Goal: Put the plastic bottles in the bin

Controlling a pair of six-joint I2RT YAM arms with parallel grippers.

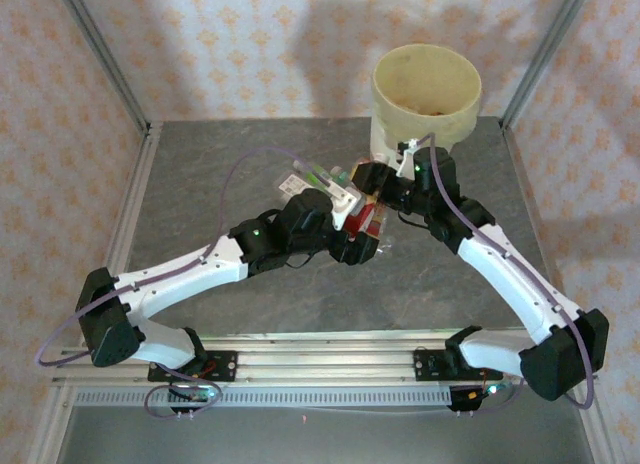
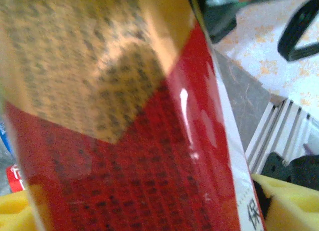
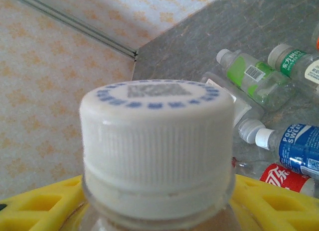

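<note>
Red-label bottle [image 3: 157, 141] is held mid-desk between both pincers, just near of the bin [image 1: 425, 109]; a handover for reach is judged likely. Right pincer [image 1: 385, 196] is clenched at its neck. Left pincer [image 1: 352, 229]: grip cannot be told. Other bottles [image 3: 259, 76] are seen lying on the grey marbled desk [image 1: 200, 184]. Cell is walled with patterned wallpaper [image 1: 250, 44] and framed in aluminium.

- The bottle [image 2: 149, 166] is wearing a red and tan label of glossy printed plastic film, which is catching a white highlight.
- The white cap [image 3: 157, 141] is looking like matt plastic, finely ribbed round its side and smooth on top.
- The finger pads [image 3: 249, 188] are showing as yellow, matt and foam-like.
- The loose bottles [image 3: 259, 79] are shining as clear plastic with glossy labels.
- The table [image 1: 200, 184] under the bin [image 1: 425, 84] is looking like grey, mottled, matt stone.
- The bin is appearing as smooth cream plastic.
</note>
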